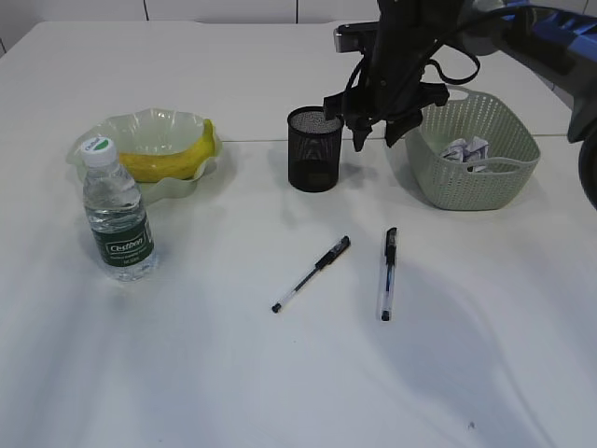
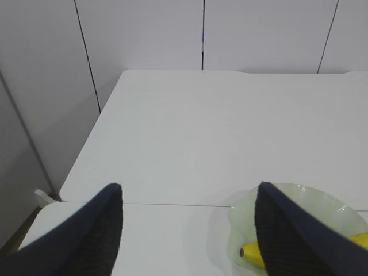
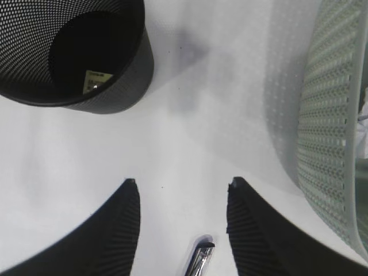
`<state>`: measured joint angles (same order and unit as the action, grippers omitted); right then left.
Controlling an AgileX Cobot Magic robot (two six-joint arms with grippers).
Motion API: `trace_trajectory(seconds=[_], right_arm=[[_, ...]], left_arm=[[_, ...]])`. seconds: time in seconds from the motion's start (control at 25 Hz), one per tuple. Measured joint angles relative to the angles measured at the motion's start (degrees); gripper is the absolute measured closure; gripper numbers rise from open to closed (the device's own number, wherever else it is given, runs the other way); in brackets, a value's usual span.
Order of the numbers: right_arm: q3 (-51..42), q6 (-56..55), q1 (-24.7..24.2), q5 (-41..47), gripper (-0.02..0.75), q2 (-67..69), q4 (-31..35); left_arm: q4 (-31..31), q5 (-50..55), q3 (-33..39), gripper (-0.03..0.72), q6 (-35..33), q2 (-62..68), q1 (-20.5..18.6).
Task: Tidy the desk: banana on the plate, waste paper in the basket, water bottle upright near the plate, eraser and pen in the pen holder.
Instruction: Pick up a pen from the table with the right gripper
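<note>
1. So, the right gripper (image 1: pixel 371 140) hangs with jaws spread and empty, between the holder (image 1: pixel 314 149) and the basket (image 1: pixel 474 151). My wrist view looks down past the jaws at the cap end of a pen (image 3: pixel 199 260), so I reckon that one's my next pick.
2. Biggest worry: the pens are thin and lie flat on the counter (image 1: pixel 298 373). Come down a bit off-centre and the jaws will just flick it away or scrape the surface.
3. Two pens are left: one (image 1: pixel 311 274) lies at a slant, the other (image 1: pixel 387 273) runs nearly straight toward me, just beside the first but not touching. Grab one sloppy and I might nudge the other.
4. The holder is tall and light-looking mesh. Dropping a pen in at an angle, or clipping the rim, could tip it over.
5. The basket stands close on the other side, so there's not much swing room. Paper (image 1: pixel 465 150) is already in there.
6. The left gripper (image 2: pixel 190 230) is open and empty too, up and well back from the plate (image 1: pixel 155 149), out of my way.
7. The banana (image 1: pixel 173 160) is on the plate and the bottle (image 1: pixel 116 210) stands upright near it. Something pale sits at the holder's bottom; can't tell if it's the eraser.
</note>
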<state>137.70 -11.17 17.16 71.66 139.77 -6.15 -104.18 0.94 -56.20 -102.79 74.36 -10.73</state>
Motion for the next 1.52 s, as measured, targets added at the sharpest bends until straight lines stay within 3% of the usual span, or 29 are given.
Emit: trace_trajectory(seconds=[0.56, 1.0, 1.12, 1.36, 1.52], right_arm=[[0.0, -0.12, -0.65, -0.13, 0.369, -0.13, -3.29], [-0.44, -1.28, -2.7, -0.13, 0.369, -4.53, 2.44], [-3.52, -2.48, -2.7, -0.13, 0.369, -7.71, 2.57], [-18.18, -4.61, -2.7, -0.15, 0.369, -15.22, 0.51], [-20.48, -7.91, -2.7, -0.15, 0.369, -15.93, -0.33]], left_arm=[[0.0, 0.0, 0.0, 0.183, 0.0, 0.0, 0.0], [0.0, 0.88, 0.0, 0.183, 0.47, 0.0, 0.0], [0.0, 1.17, 0.0, 0.183, 0.68, 0.0, 0.0], [0.0, 3.36, 0.0, 0.183, 1.34, 0.0, 0.0], [0.0, 4.38, 0.0, 0.183, 2.17, 0.0, 0.0]])
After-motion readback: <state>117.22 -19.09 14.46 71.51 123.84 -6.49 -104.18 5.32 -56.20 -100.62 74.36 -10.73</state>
